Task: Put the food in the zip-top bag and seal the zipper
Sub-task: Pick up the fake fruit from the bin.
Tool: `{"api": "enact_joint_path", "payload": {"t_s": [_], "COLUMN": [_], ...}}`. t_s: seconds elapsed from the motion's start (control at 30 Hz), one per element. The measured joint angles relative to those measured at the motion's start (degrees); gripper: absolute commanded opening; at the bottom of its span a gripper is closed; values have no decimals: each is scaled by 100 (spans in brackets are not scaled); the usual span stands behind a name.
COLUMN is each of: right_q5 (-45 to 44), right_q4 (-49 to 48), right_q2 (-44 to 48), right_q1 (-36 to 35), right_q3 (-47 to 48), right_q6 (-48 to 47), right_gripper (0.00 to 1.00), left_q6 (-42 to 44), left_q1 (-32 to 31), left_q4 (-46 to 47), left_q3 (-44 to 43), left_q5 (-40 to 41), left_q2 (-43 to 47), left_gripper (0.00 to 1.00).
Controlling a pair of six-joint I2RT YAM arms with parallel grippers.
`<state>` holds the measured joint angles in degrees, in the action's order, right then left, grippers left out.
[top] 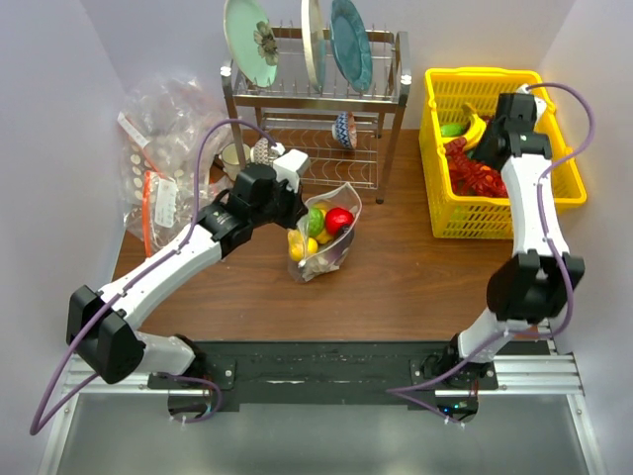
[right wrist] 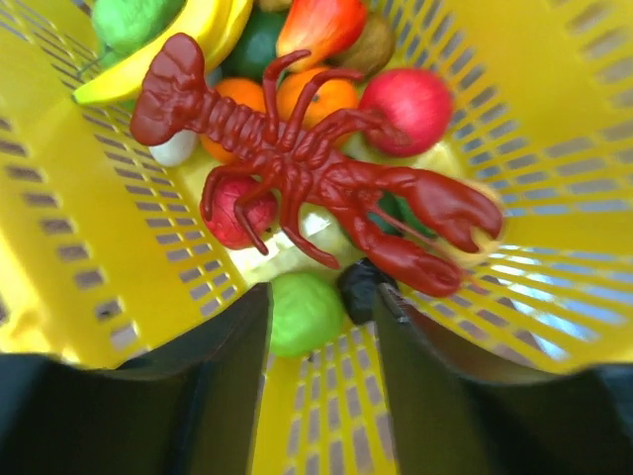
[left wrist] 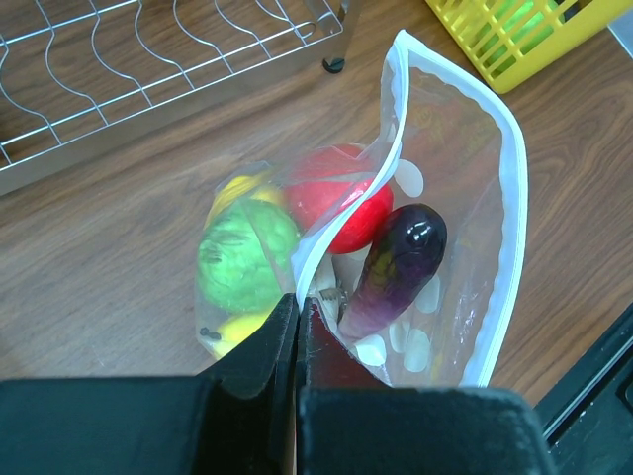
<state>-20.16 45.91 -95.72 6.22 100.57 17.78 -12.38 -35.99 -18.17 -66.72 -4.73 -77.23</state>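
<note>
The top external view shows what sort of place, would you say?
Probably a mock kitchen bench in a robot lab: a metal dish rack holding plates, and a yellow basket of toy food.

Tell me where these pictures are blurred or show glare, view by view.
Top external: sharp and evenly lit. Left wrist: crisp on the bag, with white glare spots on the purple eggplant. Right wrist: blurred, with the lobster and yellow basket smeared, brightest at lower right.
</note>
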Motion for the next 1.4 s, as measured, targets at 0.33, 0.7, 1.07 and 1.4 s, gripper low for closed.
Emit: {"api": "enact_joint_path", "payload": {"t_s": [0.33, 0.7, 1.07, 1.4], "right_q5": [1309, 1692, 1639, 1491], "right_q4": [527, 1008, 1012, 946], "right_q2": [-1292, -1770, -2116, -2002], "right_q1": [197, 245, 227, 170], "right_q3": [166, -70, -258, -323], "right_q6": [-133, -490, -599, -570], "right_gripper": [77, 76, 70, 44], "left_q6": [-2, -2, -4, -4], "left_q1": [63, 87, 111, 111], "left_q4": [35, 52, 55, 57], "left_q3": [0, 0, 2, 9], "left_q5": [-120, -264, -321, -319], "left_q2": [0, 0, 0, 0], "left_gripper": [0, 0, 0, 0]}}
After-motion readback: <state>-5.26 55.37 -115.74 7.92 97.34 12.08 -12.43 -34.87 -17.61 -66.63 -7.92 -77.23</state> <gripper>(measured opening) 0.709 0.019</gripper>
